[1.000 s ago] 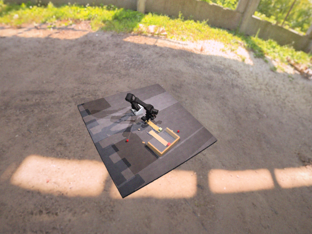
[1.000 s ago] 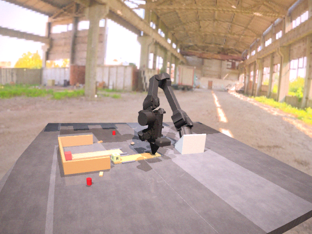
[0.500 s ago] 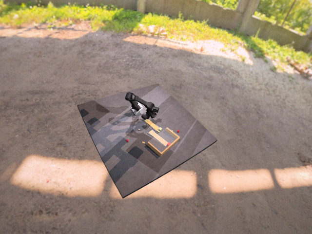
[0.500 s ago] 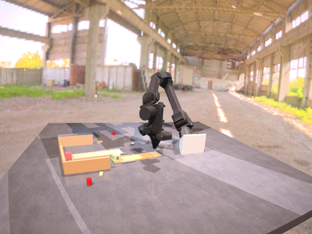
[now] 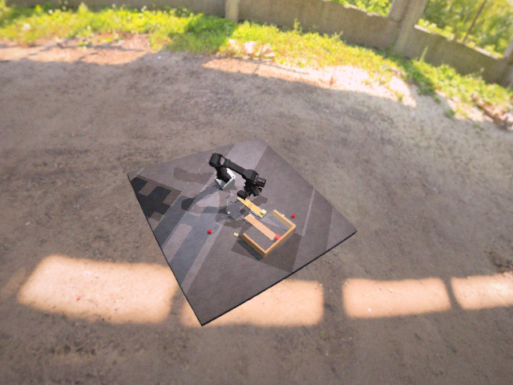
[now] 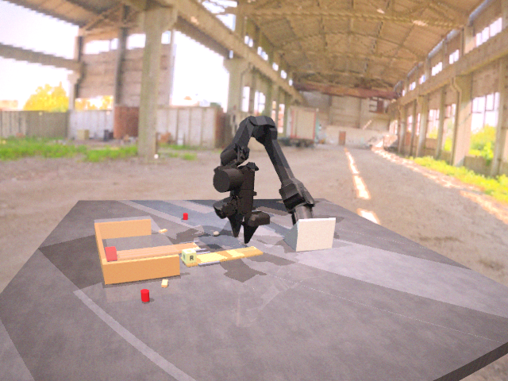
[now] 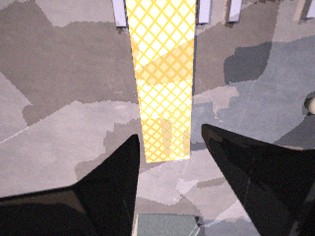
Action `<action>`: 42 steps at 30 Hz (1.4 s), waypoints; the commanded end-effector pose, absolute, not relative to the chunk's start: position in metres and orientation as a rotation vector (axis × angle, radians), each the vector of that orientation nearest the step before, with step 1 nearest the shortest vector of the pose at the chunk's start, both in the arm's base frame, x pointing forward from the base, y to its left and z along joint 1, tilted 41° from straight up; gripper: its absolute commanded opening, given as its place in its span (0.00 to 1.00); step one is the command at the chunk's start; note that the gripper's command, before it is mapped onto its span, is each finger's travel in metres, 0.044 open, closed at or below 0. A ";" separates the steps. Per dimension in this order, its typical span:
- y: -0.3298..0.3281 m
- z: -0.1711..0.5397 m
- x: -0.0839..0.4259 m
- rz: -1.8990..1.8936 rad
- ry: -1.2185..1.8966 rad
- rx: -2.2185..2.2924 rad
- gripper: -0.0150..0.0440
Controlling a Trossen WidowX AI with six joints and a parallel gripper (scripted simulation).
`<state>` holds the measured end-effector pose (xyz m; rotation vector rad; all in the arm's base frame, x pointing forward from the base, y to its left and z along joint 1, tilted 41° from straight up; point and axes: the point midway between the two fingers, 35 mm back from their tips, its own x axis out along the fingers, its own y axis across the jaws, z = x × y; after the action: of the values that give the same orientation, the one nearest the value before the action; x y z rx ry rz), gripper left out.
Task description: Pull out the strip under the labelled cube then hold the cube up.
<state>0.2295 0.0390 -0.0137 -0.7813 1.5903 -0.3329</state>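
The labelled cube (image 5: 263, 212) (image 6: 189, 256) is pale yellow with a letter R and sits on the far end of the yellow strip (image 5: 250, 205) (image 6: 225, 255) (image 7: 164, 59), just outside the wooden walls. In the wrist view the strip has a lattice pattern, and the cube is out of view. A tan strip (image 5: 260, 227) (image 6: 152, 251) lies beside it, running into the walled area, with a red cube (image 5: 277, 237) (image 6: 111, 253) at its far end. My gripper (image 6: 240, 238) (image 7: 169, 134) is open and empty above the yellow strip's near end, one finger to either side in the wrist view.
Wooden walls (image 5: 253, 245) (image 6: 141, 269) stand around three sides. Short pale rails (image 7: 120, 14) flank the yellow strip. Red cylinders (image 5: 209, 231) (image 5: 293, 216) (image 6: 185, 216) (image 6: 145, 295) stand on both sides. A pale pebble (image 5: 228, 212) (image 6: 216, 233) (image 7: 312, 104) and small cream blocks (image 6: 163, 230) (image 6: 164, 283) lie nearby.
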 end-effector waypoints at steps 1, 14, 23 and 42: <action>0.043 -0.014 0.245 -0.329 1.588 -0.788 0.88; 0.054 -0.017 0.285 -0.329 1.585 -0.787 1.00; 0.062 -0.019 0.313 -0.330 1.584 -0.786 1.00; 0.079 -0.021 0.374 -0.330 1.580 -0.784 1.00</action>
<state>0.3618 0.0761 -0.0211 -0.7794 1.5836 -0.3318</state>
